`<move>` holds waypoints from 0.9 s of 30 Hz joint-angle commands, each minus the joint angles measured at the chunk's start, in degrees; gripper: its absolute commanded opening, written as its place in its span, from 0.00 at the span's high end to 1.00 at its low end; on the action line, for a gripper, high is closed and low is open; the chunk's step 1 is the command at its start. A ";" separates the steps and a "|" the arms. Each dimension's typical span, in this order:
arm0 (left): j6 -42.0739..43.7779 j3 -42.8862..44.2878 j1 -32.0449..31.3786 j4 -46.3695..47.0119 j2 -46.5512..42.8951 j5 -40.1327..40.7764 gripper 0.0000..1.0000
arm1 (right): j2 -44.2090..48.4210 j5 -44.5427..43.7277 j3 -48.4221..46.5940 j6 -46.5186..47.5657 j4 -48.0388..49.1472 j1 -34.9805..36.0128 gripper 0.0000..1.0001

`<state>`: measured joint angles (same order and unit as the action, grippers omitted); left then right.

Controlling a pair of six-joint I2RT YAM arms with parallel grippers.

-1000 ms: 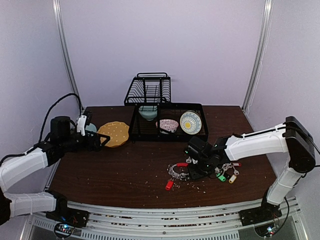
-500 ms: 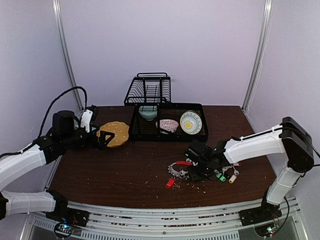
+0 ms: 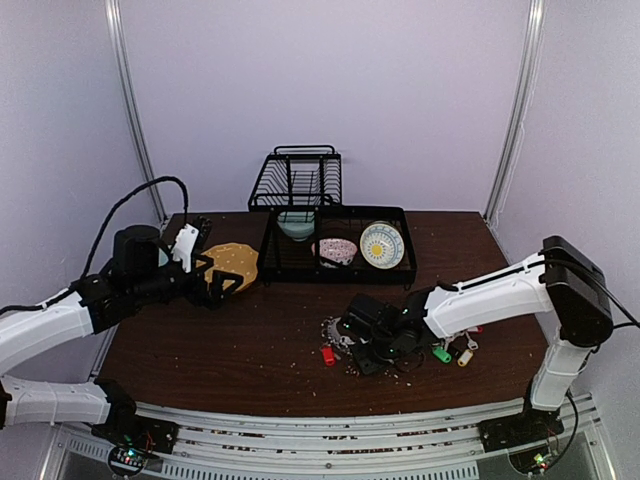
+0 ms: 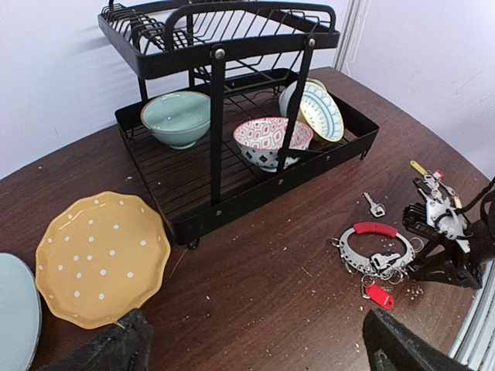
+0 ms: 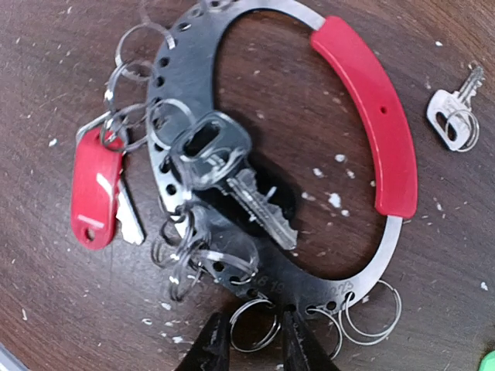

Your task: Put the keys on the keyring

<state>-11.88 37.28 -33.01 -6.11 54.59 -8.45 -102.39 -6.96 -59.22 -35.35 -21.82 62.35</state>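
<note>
The keyring (image 5: 363, 116) is a large metal ring with a red sleeve, lying flat on the table; it also shows in the top view (image 3: 338, 333) and the left wrist view (image 4: 374, 230). The keys (image 5: 232, 174) hang from its left arc, one with a red tag (image 5: 95, 188). My right gripper (image 5: 255, 345) is down at the ring's near edge. Its jaws are closed in on a small split ring (image 5: 257, 325) of the keyring. In the top view it (image 3: 362, 350) sits beside the ring. My left gripper (image 4: 255, 354) is wide open and empty, high over the left of the table (image 3: 215, 281).
A lone small key (image 5: 451, 108) lies past the red sleeve. A bunch with green and yellow tags (image 3: 452, 352) lies right of the right arm. A black dish rack (image 3: 335, 262) with bowls stands at the back. A yellow plate (image 4: 100, 255) lies left of it. Crumbs dot the table.
My right gripper has moved left and the keyring with its red tag has slid left with it. My left arm has moved a little to the right.
</note>
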 commanded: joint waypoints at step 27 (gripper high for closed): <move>5.59 2.98 -0.36 4.89 4.81 -0.49 0.02 | -5.61 0.52 -9.13 8.65 -8.38 -11.51 0.60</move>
<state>-8.01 39.57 -33.12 -4.19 59.68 -8.58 -102.52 -5.93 -64.23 -30.59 -28.36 50.68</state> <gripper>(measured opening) 0.983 0.401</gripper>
